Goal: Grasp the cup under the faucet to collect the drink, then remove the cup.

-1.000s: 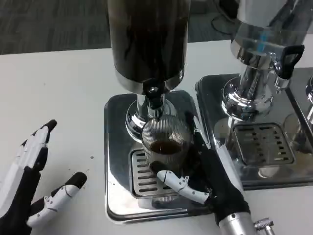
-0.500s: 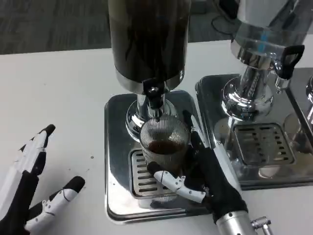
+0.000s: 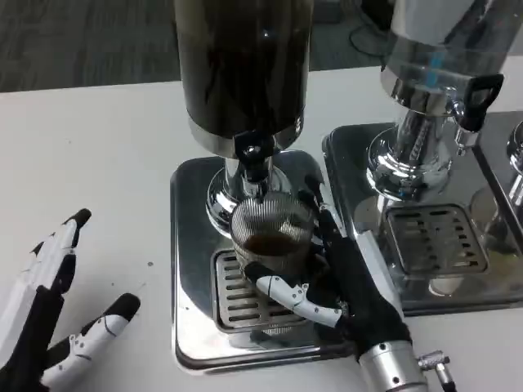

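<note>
A ribbed glass cup (image 3: 270, 237) with dark drink in its bottom stands on the drip grille (image 3: 233, 296) under the black faucet (image 3: 252, 155) of the dark dispenser (image 3: 241, 65). My right hand (image 3: 343, 282) wraps around the cup from its right side, thumb across the front and fingers behind it. My left hand (image 3: 49, 314) is held open above the white table at the lower left, well apart from the dispenser, fingers spread and holding nothing.
The dispenser stands on a shiny steel tray (image 3: 189, 269). A second, clear dispenser (image 3: 437, 90) with its own black tap (image 3: 472, 102) and steel tray (image 3: 433, 245) stands close on the right. Bare white table (image 3: 90, 163) stretches to the left.
My right hand has closed a little more around the cup. The picture has shifted slightly. The left hand has barely moved.
</note>
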